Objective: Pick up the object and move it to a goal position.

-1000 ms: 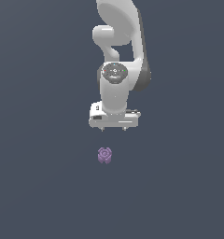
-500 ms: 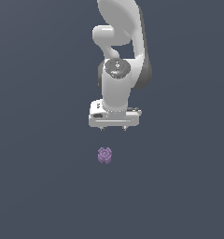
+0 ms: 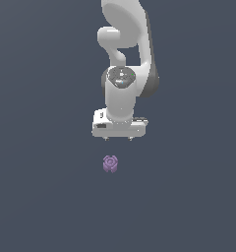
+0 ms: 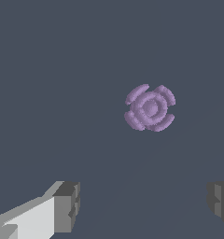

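The object (image 3: pixel 110 164) is a small light-purple lumpy rosette with a ringed round top, resting on the dark grey floor. In the wrist view the object (image 4: pixel 150 108) lies well beyond the fingertips and apart from them. My white gripper (image 3: pixel 118 139) hangs above the floor, a short way behind the object and slightly toward the exterior view's right. It is open: two grey fingertips (image 4: pixel 67 207) stand far apart with nothing between them.
The white arm (image 3: pixel 125 54) rises behind the gripper toward the top of the exterior view. A plain dark grey floor (image 3: pixel 46 197) surrounds everything.
The gripper has shifted slightly toward the exterior view's left and down. The object has stayed in place.
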Robot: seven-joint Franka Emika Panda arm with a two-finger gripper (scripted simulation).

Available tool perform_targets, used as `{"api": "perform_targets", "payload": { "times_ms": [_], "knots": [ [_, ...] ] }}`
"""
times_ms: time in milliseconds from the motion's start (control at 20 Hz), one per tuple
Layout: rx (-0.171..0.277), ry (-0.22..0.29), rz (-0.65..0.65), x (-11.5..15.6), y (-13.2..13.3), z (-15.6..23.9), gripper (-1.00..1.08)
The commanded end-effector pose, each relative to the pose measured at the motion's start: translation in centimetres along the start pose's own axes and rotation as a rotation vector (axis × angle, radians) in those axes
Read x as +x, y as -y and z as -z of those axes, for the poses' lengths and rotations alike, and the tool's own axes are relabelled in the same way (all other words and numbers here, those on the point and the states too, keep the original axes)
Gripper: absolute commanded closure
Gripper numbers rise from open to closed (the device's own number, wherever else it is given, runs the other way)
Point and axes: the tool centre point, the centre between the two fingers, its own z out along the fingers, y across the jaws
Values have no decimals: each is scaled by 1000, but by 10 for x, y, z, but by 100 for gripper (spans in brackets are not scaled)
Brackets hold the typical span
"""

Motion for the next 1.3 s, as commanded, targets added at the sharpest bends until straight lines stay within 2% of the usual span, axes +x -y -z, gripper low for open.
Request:
{"api": "perform_targets", "payload": {
  "times_ms": [0, 650, 1250],
  "knots": [
    [3, -1, -9, 7, -3, -6, -92],
    [23, -10, -76, 54, -30, -53, -92],
    [27, -11, -89, 61, -36, -66, -92]
  ]
}}
